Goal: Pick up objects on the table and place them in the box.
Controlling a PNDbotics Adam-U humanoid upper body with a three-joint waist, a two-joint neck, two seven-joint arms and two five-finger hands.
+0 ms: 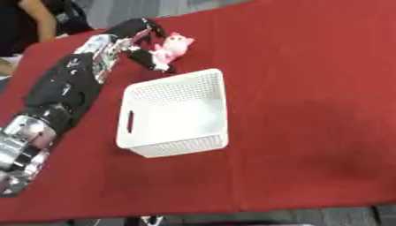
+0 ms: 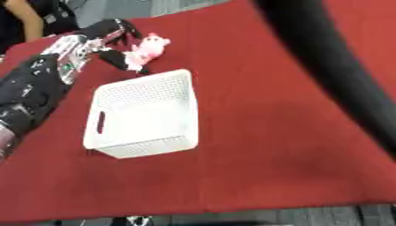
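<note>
Left hand (image 1: 142,42) reaches in from the upper left, black fingers curled round the small pink plush toy (image 1: 172,47), pinching it at its lower part. The toy sits at the hand's tip, just beyond the far corner of the white perforated plastic box (image 1: 176,113), not inside it (whether it is lifted off the cloth can't be told). The box stands on the red-covered counter (image 1: 309,97), open side up, slot handle toward the arm. Right hand is out of sight; only a dark blurred arm (image 2: 333,66) crosses the right eye view.
</note>
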